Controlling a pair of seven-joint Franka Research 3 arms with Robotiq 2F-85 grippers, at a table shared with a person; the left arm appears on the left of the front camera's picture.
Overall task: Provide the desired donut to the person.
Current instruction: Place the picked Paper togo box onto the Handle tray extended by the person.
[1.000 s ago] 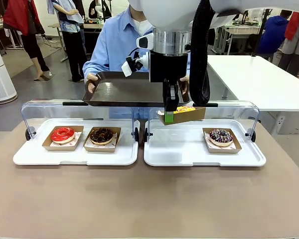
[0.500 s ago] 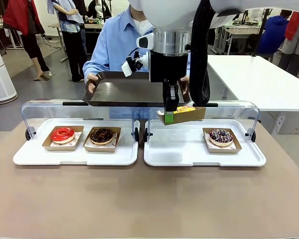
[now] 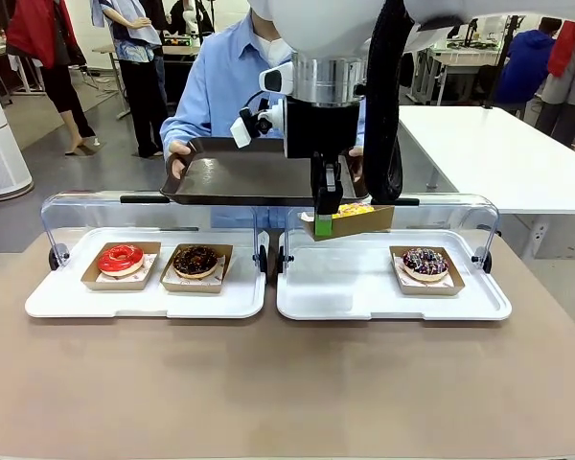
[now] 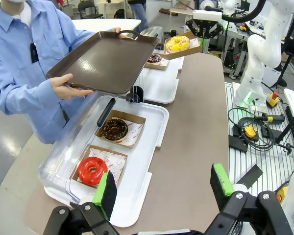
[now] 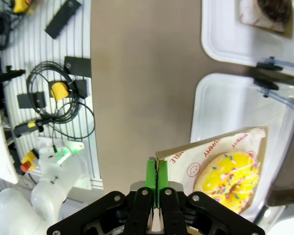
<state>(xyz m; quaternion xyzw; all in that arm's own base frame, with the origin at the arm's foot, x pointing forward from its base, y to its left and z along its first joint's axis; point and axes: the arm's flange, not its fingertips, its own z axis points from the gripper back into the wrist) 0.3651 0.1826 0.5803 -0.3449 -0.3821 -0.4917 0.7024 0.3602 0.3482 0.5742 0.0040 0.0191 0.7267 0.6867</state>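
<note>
A yellow sprinkled donut sits in a cardboard tray that hangs above the right white tray. My right gripper is shut on the cardboard tray's left edge. In the right wrist view the green pads pinch the cardboard rim beside the yellow donut. The person in a light blue shirt stands across the table and holds a dark serving tray level, just behind the donut. My left gripper is open over the near table edge, holding nothing.
A red donut and a chocolate donut lie in cardboard trays on the left white tray. A dark sprinkled donut lies on the right tray. Clear lids stand open behind both trays. Brown tabletop lies in front.
My right gripper and the yellow donut have edged slightly up and towards the person's tray. The left gripper has not changed.
</note>
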